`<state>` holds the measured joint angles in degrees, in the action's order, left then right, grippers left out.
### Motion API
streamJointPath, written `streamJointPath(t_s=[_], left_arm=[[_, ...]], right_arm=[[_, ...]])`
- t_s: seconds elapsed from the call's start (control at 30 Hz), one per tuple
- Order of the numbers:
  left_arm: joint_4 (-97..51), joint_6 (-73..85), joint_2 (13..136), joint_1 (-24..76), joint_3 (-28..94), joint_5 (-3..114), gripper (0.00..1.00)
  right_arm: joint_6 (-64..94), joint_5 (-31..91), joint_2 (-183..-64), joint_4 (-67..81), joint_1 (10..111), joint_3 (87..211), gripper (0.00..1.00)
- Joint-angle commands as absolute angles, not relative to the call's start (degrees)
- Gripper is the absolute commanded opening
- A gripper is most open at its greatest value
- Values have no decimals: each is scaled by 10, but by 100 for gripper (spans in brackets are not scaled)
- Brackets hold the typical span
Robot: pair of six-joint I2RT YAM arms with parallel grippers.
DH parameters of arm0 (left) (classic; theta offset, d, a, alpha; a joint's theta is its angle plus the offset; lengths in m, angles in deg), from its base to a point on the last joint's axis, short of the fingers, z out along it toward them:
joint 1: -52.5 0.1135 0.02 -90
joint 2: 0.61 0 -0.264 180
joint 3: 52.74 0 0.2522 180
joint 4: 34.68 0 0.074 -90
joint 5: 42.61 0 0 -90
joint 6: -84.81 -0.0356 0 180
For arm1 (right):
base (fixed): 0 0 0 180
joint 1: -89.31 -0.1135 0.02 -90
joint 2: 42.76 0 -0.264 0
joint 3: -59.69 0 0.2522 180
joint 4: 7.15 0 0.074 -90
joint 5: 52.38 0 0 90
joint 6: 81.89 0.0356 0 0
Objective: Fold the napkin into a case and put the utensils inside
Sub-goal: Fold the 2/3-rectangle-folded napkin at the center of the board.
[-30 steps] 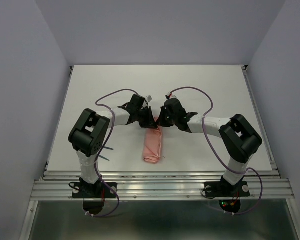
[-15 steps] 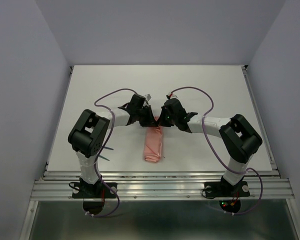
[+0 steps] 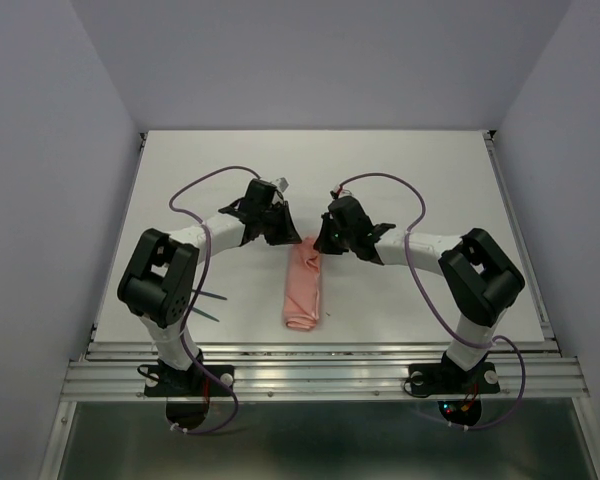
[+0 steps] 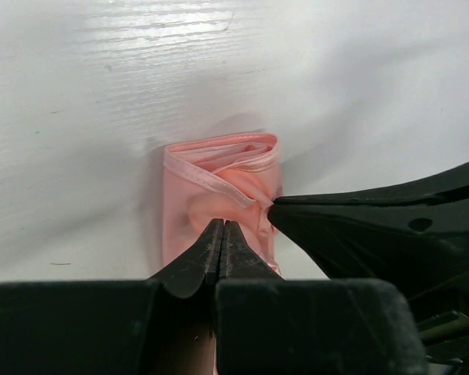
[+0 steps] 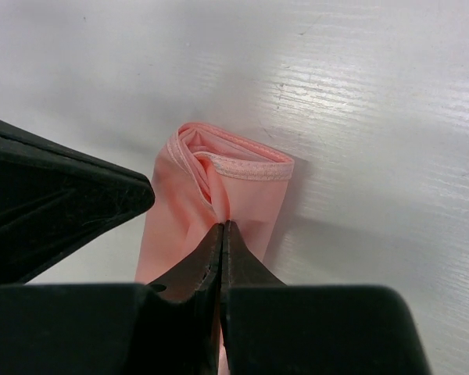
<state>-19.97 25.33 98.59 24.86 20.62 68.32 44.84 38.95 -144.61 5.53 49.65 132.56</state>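
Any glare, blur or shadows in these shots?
Top external: even light, sharp, no glare. Left wrist: bright sheen on the table up top; the left tool looks soft up close. Right wrist: soft shadow right of the napkin.

Both arms reach forward, elbows out, wrists angled inward; left gripper (image 4: 223, 224) and right gripper (image 5: 223, 225) sit nearly tip to tip. Both have jaws pressed together (only the right one nipping a fold of the napkin (image 3: 303, 290)).

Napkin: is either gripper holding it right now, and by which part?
Only the right gripper. It pinches the folded napkin near its far end.
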Motion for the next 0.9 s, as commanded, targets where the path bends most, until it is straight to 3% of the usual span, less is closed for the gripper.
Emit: streamJointPath(t_s=[0.0, 0.37, 0.87], left_arm=[[-192, 249, 991, 253, 226, 661, 0], [-205, 254, 1006, 253, 244, 622, 0], [-245, 260, 1053, 253, 243, 673, 0]], right_arm=[[434, 394, -1443, 55, 501, 1354, 1], [434, 393, -1452, 58, 501, 1367, 1], [443, 384, -1463, 57, 501, 1373, 1]])
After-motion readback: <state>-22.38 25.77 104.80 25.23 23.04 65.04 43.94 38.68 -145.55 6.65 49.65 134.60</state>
